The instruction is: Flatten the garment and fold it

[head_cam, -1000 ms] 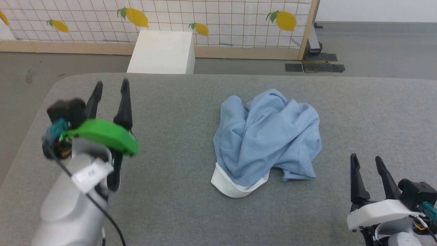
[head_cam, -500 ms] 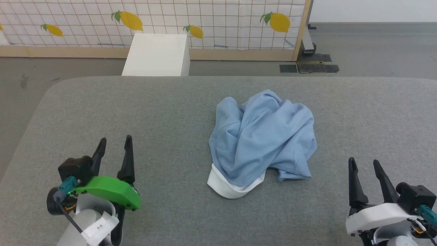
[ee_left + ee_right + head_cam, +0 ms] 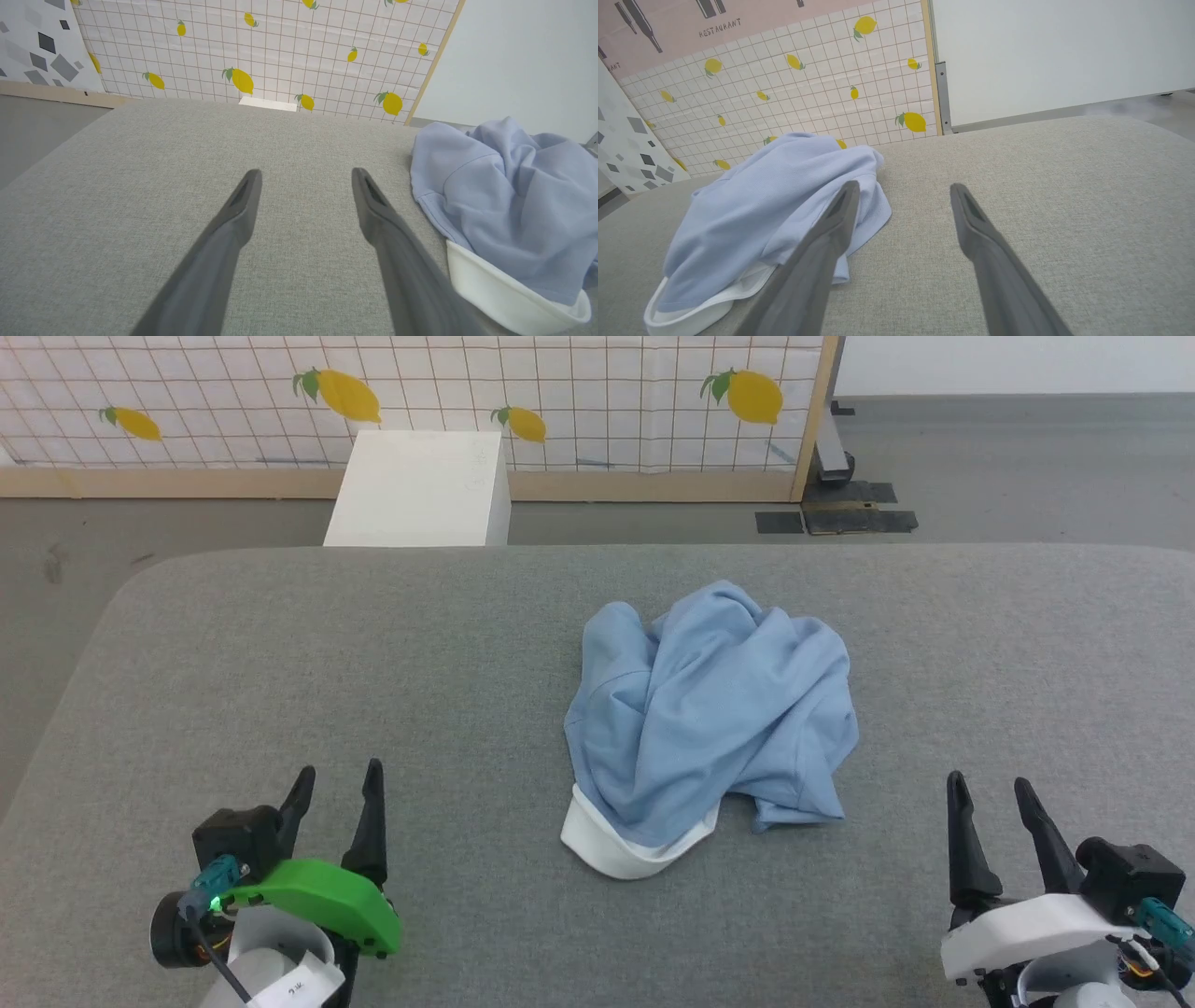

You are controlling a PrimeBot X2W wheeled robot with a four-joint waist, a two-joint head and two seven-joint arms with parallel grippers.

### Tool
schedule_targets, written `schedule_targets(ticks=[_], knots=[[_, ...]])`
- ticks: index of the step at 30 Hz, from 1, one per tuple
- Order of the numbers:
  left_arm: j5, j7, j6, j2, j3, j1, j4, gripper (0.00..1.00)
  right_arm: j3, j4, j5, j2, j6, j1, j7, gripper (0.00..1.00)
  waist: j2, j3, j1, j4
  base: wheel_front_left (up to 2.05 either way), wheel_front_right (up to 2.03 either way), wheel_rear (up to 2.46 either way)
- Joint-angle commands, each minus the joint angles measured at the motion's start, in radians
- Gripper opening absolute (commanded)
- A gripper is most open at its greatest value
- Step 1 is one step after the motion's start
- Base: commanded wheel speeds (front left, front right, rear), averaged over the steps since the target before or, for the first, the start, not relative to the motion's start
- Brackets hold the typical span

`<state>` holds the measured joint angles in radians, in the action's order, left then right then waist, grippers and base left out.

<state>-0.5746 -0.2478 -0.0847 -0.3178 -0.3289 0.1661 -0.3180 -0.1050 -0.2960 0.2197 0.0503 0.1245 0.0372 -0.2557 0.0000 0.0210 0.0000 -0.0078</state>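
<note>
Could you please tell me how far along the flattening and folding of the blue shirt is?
Done: nothing visible. The garment lies in a crumpled heap on the grey surface, its white collar poking out at the near edge. In hand: nothing. The left gripper and right gripper are both open, apart from the cloth. Left: the whole job, spreading it flat and then folding it.

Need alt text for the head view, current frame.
A crumpled light-blue shirt with white trim lies in the middle of a grey table. The left hand and right hand, both open, sit at the lower corners, clear of it.
</note>
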Motion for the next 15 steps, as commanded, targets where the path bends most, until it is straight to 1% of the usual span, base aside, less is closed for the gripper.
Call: schedule_targets(ticks=[1,6,10,14,15], knots=[[0.003,-0.001,0.0,0.0,0.003,-0.012,-0.002,1.0,0.0,-0.003,-0.001,0.0,0.006,-0.007,-0.006,1.0,0.0,0.0,0.0,0.001,0.0,0.0,0.0],[-0.007,0.001,-0.001,0.0,0.005,-0.01,-0.003,1.0,-0.001,-0.011,-0.009,0.0,0.006,-0.003,-0.004,1.0,0.0,-0.002,0.0,0.005,0.0,0.0,0.0],[-0.013,0.001,-0.004,0.004,0.006,-0.011,0.001,1.0,0.011,-0.019,-0.018,0.0,0.006,0.013,0.036,1.0,0.0,0.0,0.0,0.008,0.0,0.0,0.0],[-0.02,0.001,-0.01,0.008,0.01,-0.006,0.015,1.0,0.046,-0.019,-0.051,0.0,0.006,0.072,0.149,1.0,0.0,0.022,0.0,0.007,0.0,0.0,0.0],[-0.021,0.001,-0.011,0.009,0.011,-0.003,0.019,1.0,0.06,-0.021,-0.065,0.0,0.006,0.097,0.198,1.0,0.0,0.029,0.0,0.008,0.0,0.0,0.0]])
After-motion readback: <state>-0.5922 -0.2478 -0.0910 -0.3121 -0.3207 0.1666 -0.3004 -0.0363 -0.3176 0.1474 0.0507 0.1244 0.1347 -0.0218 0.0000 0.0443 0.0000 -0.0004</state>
